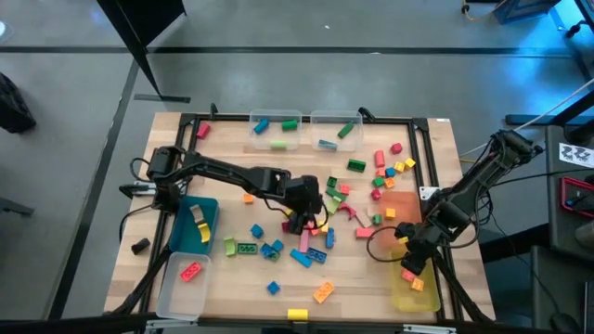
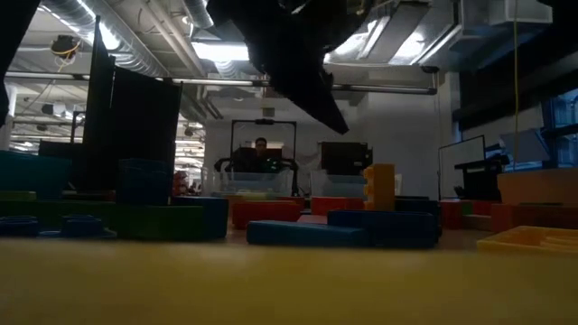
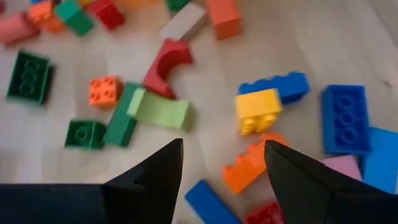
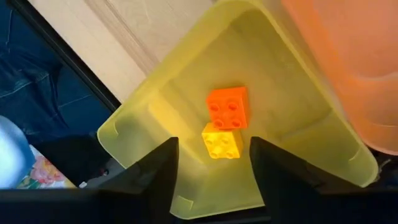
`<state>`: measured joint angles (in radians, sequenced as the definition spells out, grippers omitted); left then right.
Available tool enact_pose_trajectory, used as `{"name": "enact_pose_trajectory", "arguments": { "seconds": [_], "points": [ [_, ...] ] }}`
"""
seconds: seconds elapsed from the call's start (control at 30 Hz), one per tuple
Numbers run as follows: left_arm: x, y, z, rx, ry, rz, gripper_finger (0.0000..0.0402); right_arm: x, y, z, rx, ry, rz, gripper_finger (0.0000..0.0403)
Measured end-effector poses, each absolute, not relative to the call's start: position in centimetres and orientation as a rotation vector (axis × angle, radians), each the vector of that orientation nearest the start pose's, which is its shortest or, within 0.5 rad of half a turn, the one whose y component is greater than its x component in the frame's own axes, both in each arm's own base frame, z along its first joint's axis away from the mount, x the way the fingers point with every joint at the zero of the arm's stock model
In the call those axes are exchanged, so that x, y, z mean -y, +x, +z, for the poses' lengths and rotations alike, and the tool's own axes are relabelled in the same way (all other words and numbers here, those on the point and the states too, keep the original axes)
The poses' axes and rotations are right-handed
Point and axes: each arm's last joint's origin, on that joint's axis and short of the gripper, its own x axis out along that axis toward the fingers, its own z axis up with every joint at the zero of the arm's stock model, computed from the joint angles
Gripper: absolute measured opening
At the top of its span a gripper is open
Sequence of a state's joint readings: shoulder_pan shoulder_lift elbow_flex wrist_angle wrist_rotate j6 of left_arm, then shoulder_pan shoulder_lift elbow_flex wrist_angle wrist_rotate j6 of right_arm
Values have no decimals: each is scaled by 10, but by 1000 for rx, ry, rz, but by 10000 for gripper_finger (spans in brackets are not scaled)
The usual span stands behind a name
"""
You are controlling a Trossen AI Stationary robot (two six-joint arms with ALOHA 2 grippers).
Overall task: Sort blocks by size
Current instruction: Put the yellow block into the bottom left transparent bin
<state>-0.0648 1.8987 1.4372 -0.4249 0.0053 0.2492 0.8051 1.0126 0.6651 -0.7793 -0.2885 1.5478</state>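
Note:
Many small coloured blocks (image 1: 306,246) lie loose across the middle of the wooden table (image 1: 232,176). My left gripper (image 1: 304,215) hangs open, slanting down over this pile. In the left wrist view its fingers (image 3: 163,168) stand above a yellow block (image 3: 258,111), an orange block (image 3: 247,169) and bare wood. My right gripper (image 1: 415,255) is open over the yellow bin (image 1: 419,297) at the near right corner. An orange block (image 4: 227,107) and a yellow block (image 4: 222,142) lie side by side on that bin's floor, below the fingers.
Two clear bins (image 1: 277,132) (image 1: 336,130) with a few blocks stand at the far edge. A blue bin (image 1: 197,223) and a clear bin (image 1: 183,278) are at the near left, and an orange bin (image 1: 401,209) lies beside the yellow one. A person (image 2: 260,149) sits in the room beyond.

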Motion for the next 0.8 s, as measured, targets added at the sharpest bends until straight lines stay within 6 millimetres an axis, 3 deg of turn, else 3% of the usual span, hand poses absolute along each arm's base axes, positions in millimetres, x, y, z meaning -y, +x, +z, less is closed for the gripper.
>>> {"name": "enact_pose_trajectory", "arguments": {
  "seconds": [0.37, 0.8],
  "points": [
    [60, 412, 222, -823, 232, -219, 210, -134, 119, 218, -1490, 957, -14, 195],
    [97, 403, 221, -842, 236, -249, 210, -140, 130, 226, -1237, 853, 132, 182]
  ]
}}
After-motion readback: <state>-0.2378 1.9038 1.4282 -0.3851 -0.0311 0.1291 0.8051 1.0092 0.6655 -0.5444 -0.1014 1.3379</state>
